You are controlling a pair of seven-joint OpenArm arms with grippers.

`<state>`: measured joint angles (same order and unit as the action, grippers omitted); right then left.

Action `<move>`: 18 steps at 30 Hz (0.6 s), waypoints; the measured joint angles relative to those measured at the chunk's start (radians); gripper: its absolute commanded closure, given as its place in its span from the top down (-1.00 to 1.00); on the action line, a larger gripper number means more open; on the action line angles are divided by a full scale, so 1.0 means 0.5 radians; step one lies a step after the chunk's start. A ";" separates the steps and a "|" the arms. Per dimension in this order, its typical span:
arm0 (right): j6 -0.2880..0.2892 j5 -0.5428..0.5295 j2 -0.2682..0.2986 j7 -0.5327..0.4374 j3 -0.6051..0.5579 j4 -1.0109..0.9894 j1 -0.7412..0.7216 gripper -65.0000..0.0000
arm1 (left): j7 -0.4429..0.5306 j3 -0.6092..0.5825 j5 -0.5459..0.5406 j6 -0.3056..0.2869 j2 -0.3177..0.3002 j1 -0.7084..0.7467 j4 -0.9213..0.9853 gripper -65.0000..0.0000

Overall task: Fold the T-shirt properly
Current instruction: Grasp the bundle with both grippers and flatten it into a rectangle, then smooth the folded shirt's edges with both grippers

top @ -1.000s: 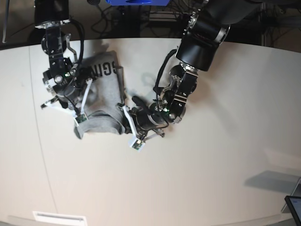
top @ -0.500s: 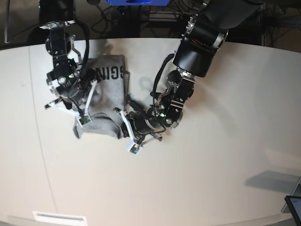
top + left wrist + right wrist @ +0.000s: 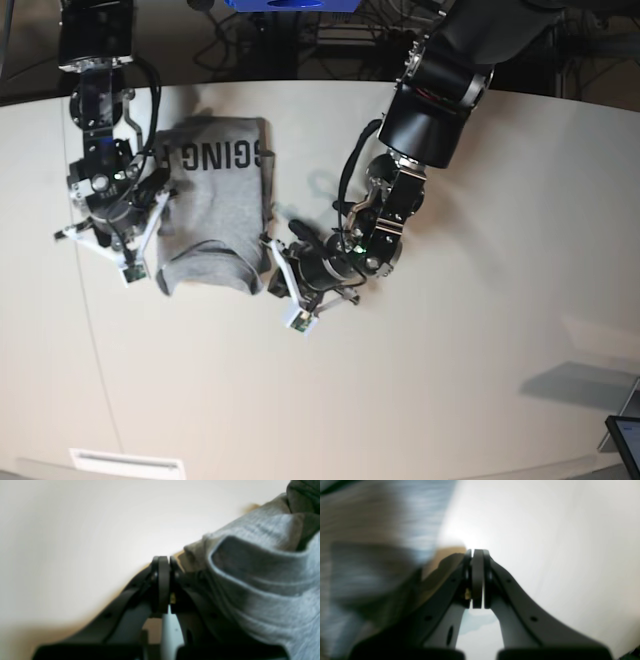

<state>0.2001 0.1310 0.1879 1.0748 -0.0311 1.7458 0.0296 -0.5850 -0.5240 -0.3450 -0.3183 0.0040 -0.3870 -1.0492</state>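
The grey T-shirt [image 3: 215, 205], folded into a rumpled rectangle with black lettering at its twelve o'clock edge, lies on the table [image 3: 450, 350] between the empty, closed left gripper [image 3: 272, 265] and right gripper [image 3: 150, 240]

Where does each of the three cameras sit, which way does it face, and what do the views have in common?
Base: overhead, looking down on the white table, the T-shirt and both arms.
Left wrist: on the arm, looking along the shut left gripper just left of the T-shirt's folds.
Right wrist: looking along the shut right gripper, the blurred T-shirt on the left.
Shared: all three show the T-shirt and table.
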 measured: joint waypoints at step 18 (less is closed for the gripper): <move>0.146 -0.005 -0.085 -0.085 0.202 0.478 0.165 -1.00 | -0.153 0.369 0.050 0.003 -0.282 0.790 -1.488 -1.00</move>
<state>0.2729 0.1287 0.1452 1.0321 0.0700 1.9846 0.1120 -0.6617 -0.3393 -0.3199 -0.3168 -0.1371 0.0082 -1.7931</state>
